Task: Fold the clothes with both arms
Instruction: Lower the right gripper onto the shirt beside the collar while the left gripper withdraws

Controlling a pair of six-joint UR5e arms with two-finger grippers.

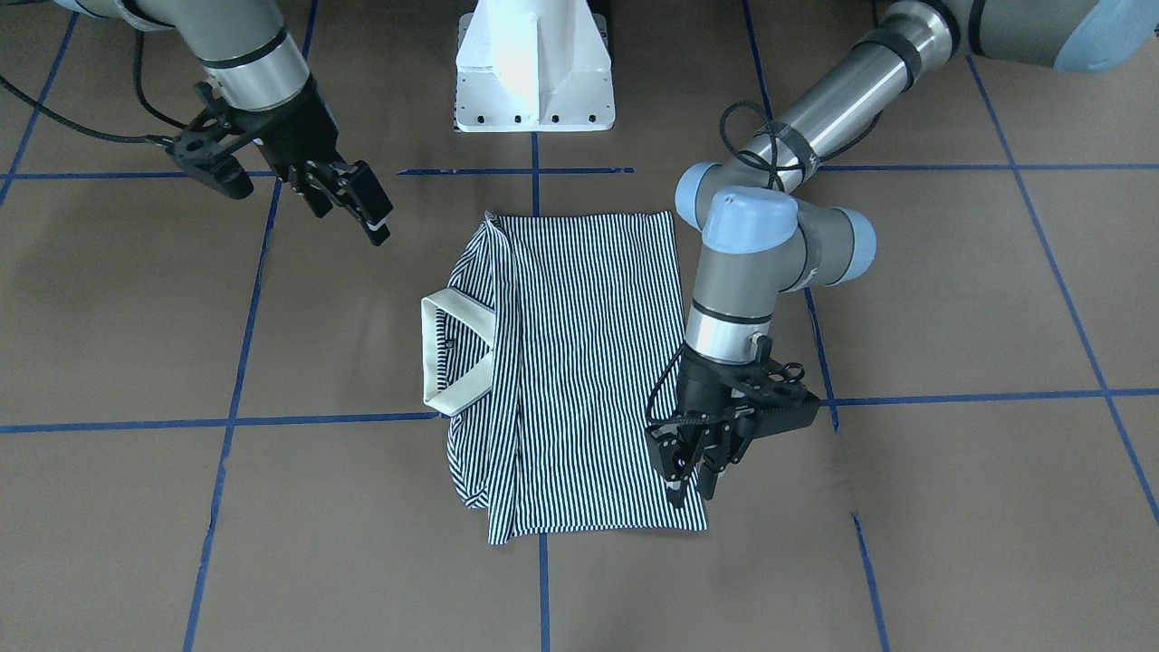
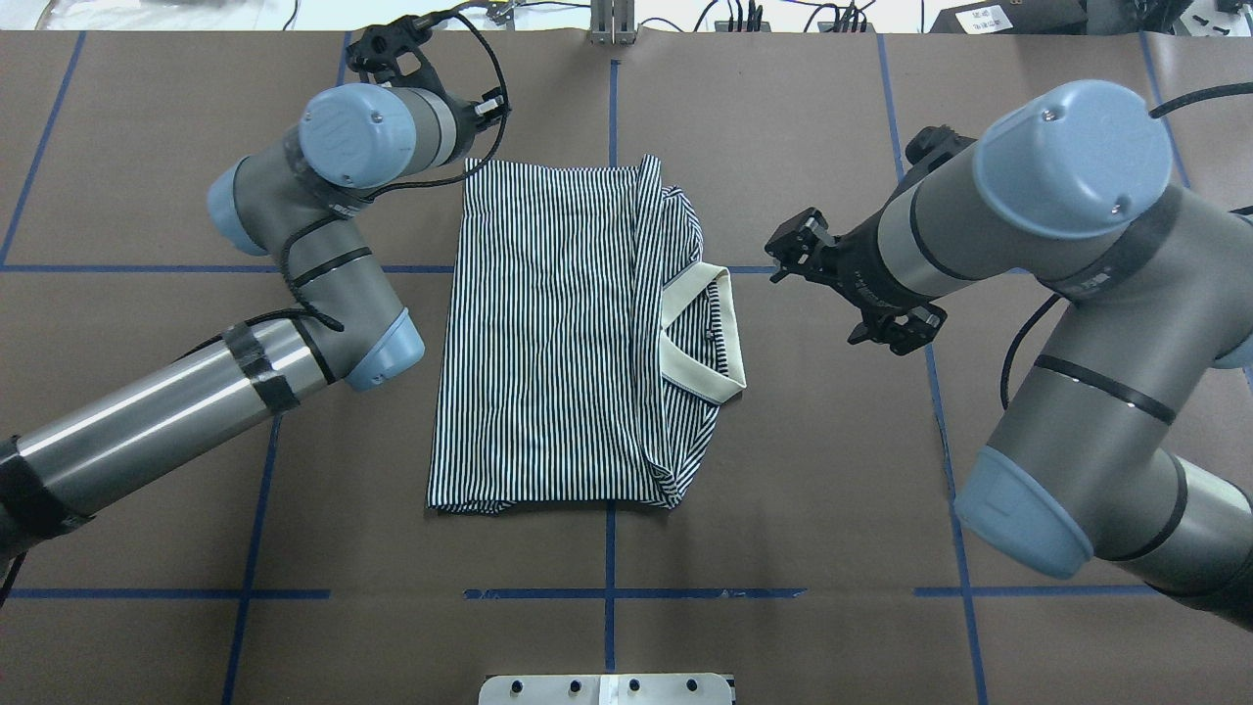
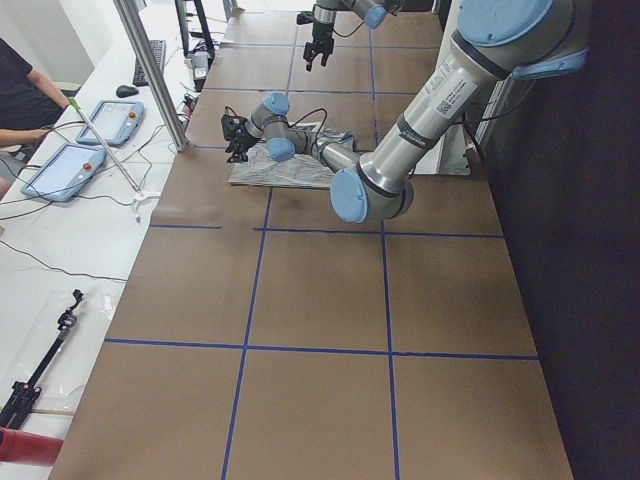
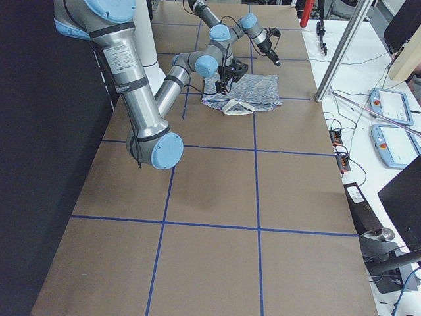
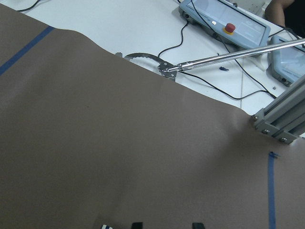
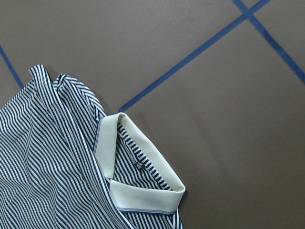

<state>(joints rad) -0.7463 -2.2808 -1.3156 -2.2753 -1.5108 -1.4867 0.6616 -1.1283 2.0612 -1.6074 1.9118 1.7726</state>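
The clothes are one striped polo shirt (image 1: 579, 362) (image 2: 548, 333) lying folded into a flat rectangle on the brown table, its cream collar (image 2: 700, 338) (image 6: 143, 176) toward my right arm's side. My left gripper (image 1: 691, 493) points down over the shirt's corner on the operators' side. It is open; in its wrist view the fingertips (image 5: 137, 224) stand apart with only table between them. My right gripper (image 1: 367, 204) (image 2: 783, 257) hangs open in the air beside the collar end, apart from the cloth. In the side views the shirt (image 3: 290, 170) (image 4: 256, 92) is small and far.
The white pedestal base (image 1: 534, 72) stands on the robot's side of the shirt. Blue tape lines (image 2: 607, 592) grid the table. Beyond the far edge are teach pendants (image 5: 228, 24) (image 3: 60, 170), cables, an aluminium post (image 3: 150, 70) and a seated person (image 3: 20, 90).
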